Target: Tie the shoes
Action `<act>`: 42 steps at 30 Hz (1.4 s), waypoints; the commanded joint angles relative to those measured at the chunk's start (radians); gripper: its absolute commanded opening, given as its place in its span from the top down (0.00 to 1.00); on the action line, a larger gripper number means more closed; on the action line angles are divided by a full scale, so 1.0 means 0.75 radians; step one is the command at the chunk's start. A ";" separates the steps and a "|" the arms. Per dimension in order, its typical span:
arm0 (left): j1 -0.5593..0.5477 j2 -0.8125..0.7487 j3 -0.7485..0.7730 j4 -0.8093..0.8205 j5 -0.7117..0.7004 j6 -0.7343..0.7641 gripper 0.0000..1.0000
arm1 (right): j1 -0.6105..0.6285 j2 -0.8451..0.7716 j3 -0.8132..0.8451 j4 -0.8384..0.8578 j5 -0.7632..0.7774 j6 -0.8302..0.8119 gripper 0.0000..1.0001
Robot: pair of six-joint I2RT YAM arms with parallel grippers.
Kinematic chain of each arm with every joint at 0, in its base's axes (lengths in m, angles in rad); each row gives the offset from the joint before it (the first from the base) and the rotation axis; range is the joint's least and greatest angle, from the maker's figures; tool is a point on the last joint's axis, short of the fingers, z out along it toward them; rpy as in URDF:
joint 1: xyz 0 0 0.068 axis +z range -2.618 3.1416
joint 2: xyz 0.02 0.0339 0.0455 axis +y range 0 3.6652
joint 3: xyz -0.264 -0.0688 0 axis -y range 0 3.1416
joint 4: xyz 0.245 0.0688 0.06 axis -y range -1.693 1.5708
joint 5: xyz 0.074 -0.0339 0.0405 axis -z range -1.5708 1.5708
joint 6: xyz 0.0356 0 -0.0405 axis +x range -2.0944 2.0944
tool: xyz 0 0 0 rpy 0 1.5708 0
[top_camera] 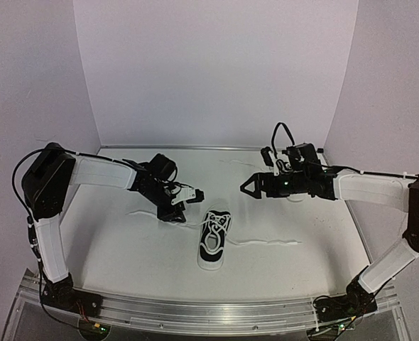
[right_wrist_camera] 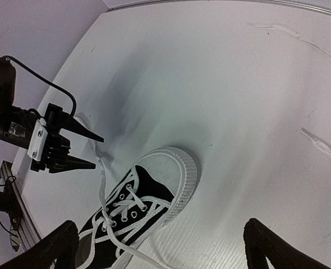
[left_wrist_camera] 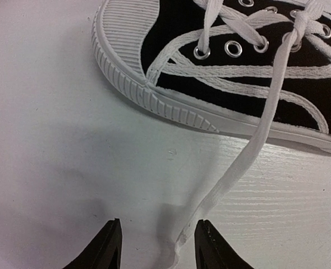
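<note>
Left gripper [left_wrist_camera: 157, 238] part-open, straddling the lace [left_wrist_camera: 255, 145] tail, which touches its right-hand finger. The lace runs ahead-right to the shoe [left_wrist_camera: 171, 33]. Right gripper [top_camera: 245, 185] wide open, empty, farther off.

Our left arm [top_camera: 99, 172] reaches in from the left with its elbow raised. Its wrist bends down, so the left pincer [left_wrist_camera: 157, 238] sits low over the surface, its two dark fingers [left_wrist_camera: 106, 246] apart with a narrow gap between them. Our right arm [top_camera: 371, 186] stretches nearly level toward the middle and is held higher. The right pincer [right_wrist_camera: 161, 227] points leftward, its jaws spread wide and gripping nothing.
</note>
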 commanded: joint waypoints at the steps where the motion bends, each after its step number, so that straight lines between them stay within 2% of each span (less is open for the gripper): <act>1: -0.013 0.047 0.076 -0.026 0.043 0.067 0.55 | -0.011 -0.042 -0.009 0.048 -0.010 0.005 0.02; 14: -0.032 0.131 0.143 -0.077 0.111 0.090 0.65 | -0.020 -0.012 -0.021 0.092 -0.034 0.024 0.02; 18: -0.043 0.123 0.139 -0.110 0.100 0.106 0.53 | -0.018 -0.007 -0.021 0.093 -0.036 0.026 0.02; 20: -0.043 0.100 0.121 -0.117 0.099 0.105 0.51 | -0.020 -0.010 -0.024 0.093 -0.034 0.027 0.02; 30: -0.030 -0.081 0.005 -0.034 0.086 0.075 0.53 | -0.018 -0.010 -0.027 0.093 -0.039 0.026 0.02; 35: -0.034 -0.051 0.048 -0.073 0.125 0.089 0.54 | -0.018 -0.016 -0.029 0.093 -0.039 0.027 0.02; 42: -0.052 0.016 0.056 -0.050 0.183 0.121 0.60 | -0.019 -0.023 -0.027 0.093 -0.037 0.029 0.02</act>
